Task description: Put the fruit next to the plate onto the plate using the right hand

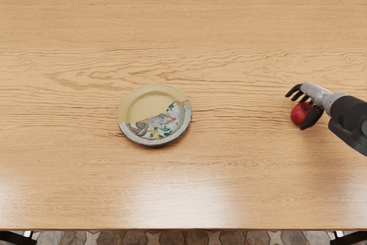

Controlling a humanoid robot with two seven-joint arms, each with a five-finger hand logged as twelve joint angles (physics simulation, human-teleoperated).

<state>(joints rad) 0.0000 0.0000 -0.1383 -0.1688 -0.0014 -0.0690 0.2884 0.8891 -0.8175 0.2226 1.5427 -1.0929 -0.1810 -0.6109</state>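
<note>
One robot hand shows in the head view: the right robot hand (308,102), whose dark right arm (351,120) comes in from the picture's right edge, low over the light wooden desk (183,38). A silver-grey back leads to black fingers (295,91) that curl down on the far side of a small round red fruit (298,113), while the black thumb (313,117) closes in from the near side. The fruit sits between them, but the robot hand is still open around it, and only part of the red skin shows past the digits. Whether the fruit rests on the desk or is raised a little off it cannot be told from this angle.

Well apart from the robot hand, off to its left and at about the same depth on the desk, lies a round ceramic plate (143,101) with a plain tan upper half and a painted lower part in grey, green and yellow. The fruit is at the robot hand, far from the plate, with a wide stretch of bare wood grain between the two.

Nearer than the robot hand, past the desk's front edge, a thin strip of stone-patterned floor (172,238) shows along the bottom of the picture.
</note>
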